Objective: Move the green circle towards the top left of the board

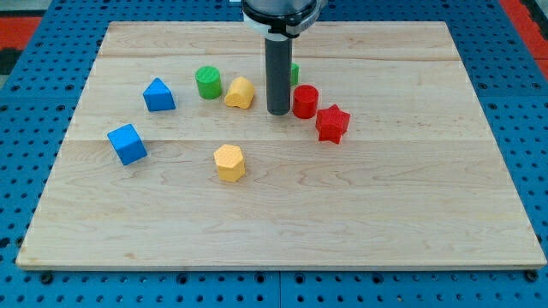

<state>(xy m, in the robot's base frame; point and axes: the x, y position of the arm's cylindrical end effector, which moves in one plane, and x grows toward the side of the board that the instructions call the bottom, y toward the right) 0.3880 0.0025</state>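
The green circle (pixel 208 82) is a short green cylinder standing on the wooden board (pixel 282 205), left of centre in the upper part. My tip (pixel 277 112) is to its right, about 80 pixels away, apart from it. A yellow heart-like block (pixel 241 92) lies between the green circle and my tip, close to the circle's right side. The rod (pixel 278 73) hides most of a second green block (pixel 294 73) behind it.
A red cylinder (pixel 305 101) stands just right of my tip, with a red star (pixel 332 123) beyond it. A blue triangular block (pixel 158 95) and a blue cube (pixel 128 143) lie at the left. A yellow hexagon (pixel 229 162) lies below the centre.
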